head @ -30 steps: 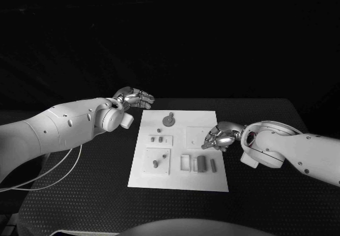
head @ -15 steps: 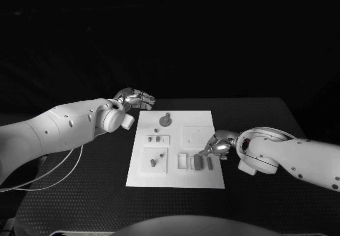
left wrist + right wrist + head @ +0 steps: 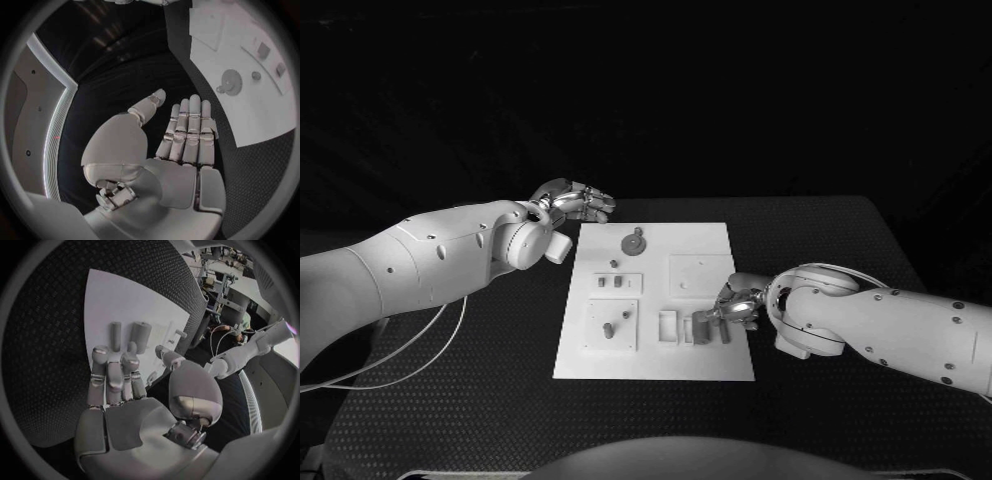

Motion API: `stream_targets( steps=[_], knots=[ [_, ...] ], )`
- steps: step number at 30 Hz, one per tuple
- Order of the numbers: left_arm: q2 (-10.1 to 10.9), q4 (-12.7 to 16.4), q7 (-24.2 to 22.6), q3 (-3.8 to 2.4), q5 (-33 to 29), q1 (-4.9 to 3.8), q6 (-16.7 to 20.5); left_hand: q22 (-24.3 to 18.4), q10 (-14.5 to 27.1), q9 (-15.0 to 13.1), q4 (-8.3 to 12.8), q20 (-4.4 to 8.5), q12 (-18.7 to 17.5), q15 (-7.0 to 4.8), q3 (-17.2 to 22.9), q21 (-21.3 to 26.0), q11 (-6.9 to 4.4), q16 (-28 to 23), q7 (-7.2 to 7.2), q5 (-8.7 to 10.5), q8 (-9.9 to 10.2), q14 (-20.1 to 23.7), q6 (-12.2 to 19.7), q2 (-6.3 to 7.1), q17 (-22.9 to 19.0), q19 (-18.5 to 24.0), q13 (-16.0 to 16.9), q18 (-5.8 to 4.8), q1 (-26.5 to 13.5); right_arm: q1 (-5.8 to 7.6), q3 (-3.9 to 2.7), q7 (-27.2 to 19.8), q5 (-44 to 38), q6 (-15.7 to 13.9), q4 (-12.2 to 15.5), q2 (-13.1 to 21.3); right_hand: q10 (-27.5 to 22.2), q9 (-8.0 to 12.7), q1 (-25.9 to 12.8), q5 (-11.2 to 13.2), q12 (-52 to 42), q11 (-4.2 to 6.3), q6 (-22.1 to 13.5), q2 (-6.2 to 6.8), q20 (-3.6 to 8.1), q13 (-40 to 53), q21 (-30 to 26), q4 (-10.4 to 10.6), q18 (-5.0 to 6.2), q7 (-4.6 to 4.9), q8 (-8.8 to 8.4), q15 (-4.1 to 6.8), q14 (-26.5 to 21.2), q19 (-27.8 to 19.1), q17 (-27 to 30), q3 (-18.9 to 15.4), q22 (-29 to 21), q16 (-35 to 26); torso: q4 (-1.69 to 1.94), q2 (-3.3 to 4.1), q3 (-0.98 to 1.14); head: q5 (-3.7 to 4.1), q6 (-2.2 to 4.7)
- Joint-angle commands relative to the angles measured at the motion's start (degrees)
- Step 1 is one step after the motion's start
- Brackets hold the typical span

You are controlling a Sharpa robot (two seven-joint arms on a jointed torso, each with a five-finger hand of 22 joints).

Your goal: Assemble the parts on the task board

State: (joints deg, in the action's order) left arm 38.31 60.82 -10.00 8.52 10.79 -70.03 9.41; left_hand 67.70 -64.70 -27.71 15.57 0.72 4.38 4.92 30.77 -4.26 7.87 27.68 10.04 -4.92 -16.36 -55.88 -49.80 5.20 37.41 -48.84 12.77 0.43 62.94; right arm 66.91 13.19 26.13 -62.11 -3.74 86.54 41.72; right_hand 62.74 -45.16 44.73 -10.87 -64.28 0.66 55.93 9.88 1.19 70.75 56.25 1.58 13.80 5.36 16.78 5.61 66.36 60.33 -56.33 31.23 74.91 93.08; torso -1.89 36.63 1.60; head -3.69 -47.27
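Observation:
The white task board [image 3: 689, 242] lies in the middle of the black table. On it sit a round part [image 3: 635, 243], two small pegs [image 3: 609, 282], a plate with a peg [image 3: 612, 327] and two upright-lying rods [image 3: 714, 329] near the front right. My right hand [image 3: 737, 305] hovers just over the board's right edge beside the rods, fingers partly curled and holding nothing. In the right wrist view its fingertips [image 3: 115, 362] point at the two rods [image 3: 140, 335]. My left hand [image 3: 574, 203] hangs off the board's far left corner, flat and empty [image 3: 187, 137].
A square recess [image 3: 702, 273] lies on the board behind my right hand. A white slotted piece [image 3: 671, 326] sits left of the rods. A white cable [image 3: 423, 345] loops over the table at the left. Black table [image 3: 848, 250] surrounds the board.
My right hand has slid along the board's right edge toward the front, ending next to the two rods. The left hand has stayed where it was.

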Motion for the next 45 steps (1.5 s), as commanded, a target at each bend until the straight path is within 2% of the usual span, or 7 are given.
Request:
stream_targets(
  steps=[1, 26, 31, 34, 36, 40, 45],
  knots=[
    [0.0, 0.3, -0.4, -0.03, -0.4, 0.00, -0.9, -0.1, 0.1, 0.1, -0.3, -0.31, -0.2, 0.15, -0.1, 0.4, 0.24, -0.3, 0.06, -0.13, -0.3, -0.1, 0.3, 0.09, 0.1, 0.0, -0.1, -0.43, -0.7, -0.24, 0.10, 1.3, -2.4, 2.5, -0.2, -0.4, -0.6, 0.2, -0.7, 0.0, -0.4, 0.03, -0.2, 0.04, 0.13, -0.1, 0.3, 0.5, 1.20, 0.22, -0.48, 0.93, 0.7, -0.2, 0.0, 0.0, 1.1, 0.2, -0.04, 0.20, -0.02, 0.22, -0.06],
    [0.5, 1.0, 0.0, -0.03, -0.4, -0.04, -1.3, -0.1, 0.2, 0.1, -0.5, -0.38, -0.3, 0.20, -0.2, 0.4, 0.28, -0.6, 0.09, -0.13, -0.3, -0.1, 0.3, 0.18, 0.3, 0.1, -0.1, -0.43, -1.1, -1.96, 0.53, 1.3, -1.1, 4.5, -4.0, -4.0, -1.3, 0.5, -1.6, 0.1, -0.9, -0.04, 0.3, 0.90, 0.16, -0.7, 0.5, 2.8, 1.20, 0.28, -1.30, 0.84, -0.1, -0.7, 0.4, 0.9, 1.1, 0.3, 0.04, 0.65, -0.23, -0.24, -0.86],
    [0.5, 1.1, 0.1, -0.03, -0.4, -0.05, -1.3, -0.1, 0.2, 0.1, -0.6, -0.38, -0.3, 0.20, -0.3, 0.4, 0.29, -0.6, 0.10, -0.13, -0.3, -0.1, 0.4, 0.19, 0.3, 0.1, -0.2, -0.43, -1.2, -2.24, 0.58, 1.2, -0.8, 4.5, -4.5, -4.5, -1.5, 0.4, -1.1, 0.2, -1.2, 0.00, 0.7, -1.16, 0.08, -0.9, 0.7, 1.6, 1.20, 0.31, -1.50, 0.80, -0.2, -1.0, 0.3, 0.0, 1.2, 0.4, 0.02, 0.70, -0.22, -0.36, -0.93],
    [0.7, 1.2, 0.1, -0.03, -0.4, -0.05, -1.3, -0.1, 0.2, 0.1, -0.6, -0.38, -0.3, 0.20, -0.3, 0.4, 0.29, -0.6, 0.11, -0.13, -0.3, -0.1, 0.4, 0.20, 0.3, 0.2, -0.2, -0.43, -1.2, -2.33, 0.59, 1.2, -0.8, 4.1, -4.6, -4.5, -1.7, 0.3, -0.1, 0.2, -1.6, 0.01, 1.2, -6.05, -0.06, -1.2, 1.0, -1.8, 1.20, 0.15, -1.61, 0.84, -0.3, -1.4, 0.2, -1.2, 1.2, 0.4, -0.01, 0.74, -0.22, -0.43, -0.99],
    [0.7, 1.1, 0.2, -0.03, -0.4, -0.05, -1.3, -0.1, 0.2, 0.2, -0.7, -0.38, -0.3, 0.20, -0.3, 0.4, 0.30, -0.7, 0.12, -0.14, -0.3, -0.1, 0.4, 0.19, 0.4, 0.2, -0.2, -0.43, -1.3, -2.33, 0.59, 1.2, -0.9, 4.2, -4.6, -4.6, -2.0, 0.3, -0.5, 0.0, -1.9, 0.03, 1.6, -9.16, -0.34, -1.7, 1.2, -6.3, 1.20, 0.04, -1.85, 0.92, -0.4, -1.7, 0.2, -2.1, 1.1, 0.4, -0.06, 0.74, -0.19, -0.50, -1.01],
    [0.7, 1.1, 0.2, -0.03, -0.4, -0.06, -1.4, -0.1, 0.2, 0.2, -0.7, -0.38, -0.3, 0.21, -0.3, 0.4, 0.30, -0.7, 0.12, -0.14, -0.3, -0.1, 0.4, 0.19, 0.4, 0.2, -0.2, -0.43, -1.3, -2.33, 0.59, 1.4, -0.9, 4.2, -4.6, -4.6, -1.9, 0.3, -0.5, 0.0, -2.2, 0.29, 2.3, -11.51, -0.48, -2.2, 1.4, -11.7, 1.20, 0.03, -1.99, 0.95, -0.2, -1.7, 0.1, -1.6, 1.0, 0.4, -0.02, 0.76, -0.21, -0.49, -1.10],
    [0.7, 1.1, 0.2, -0.03, -0.4, -0.06, -1.4, -0.1, 0.2, 0.2, -0.8, -0.38, -0.3, 0.20, -0.3, 0.4, 0.30, -0.7, 0.12, -0.15, -0.3, -0.1, 0.4, 0.19, 0.4, 0.2, -0.2, -0.43, -1.3, -2.33, 0.59, 1.4, -0.8, 3.7, -4.5, -4.6, -1.7, 0.2, -1.5, -0.1, -2.5, 0.48, 3.4, -13.38, -0.66, -2.7, 1.4, -15.6, 1.20, -0.29, -1.97, 1.09, 0.3, -1.4, -0.1, -0.6, 0.9, 0.3, -0.05, 0.81, -0.18, -0.46, -1.05]
  ],
)
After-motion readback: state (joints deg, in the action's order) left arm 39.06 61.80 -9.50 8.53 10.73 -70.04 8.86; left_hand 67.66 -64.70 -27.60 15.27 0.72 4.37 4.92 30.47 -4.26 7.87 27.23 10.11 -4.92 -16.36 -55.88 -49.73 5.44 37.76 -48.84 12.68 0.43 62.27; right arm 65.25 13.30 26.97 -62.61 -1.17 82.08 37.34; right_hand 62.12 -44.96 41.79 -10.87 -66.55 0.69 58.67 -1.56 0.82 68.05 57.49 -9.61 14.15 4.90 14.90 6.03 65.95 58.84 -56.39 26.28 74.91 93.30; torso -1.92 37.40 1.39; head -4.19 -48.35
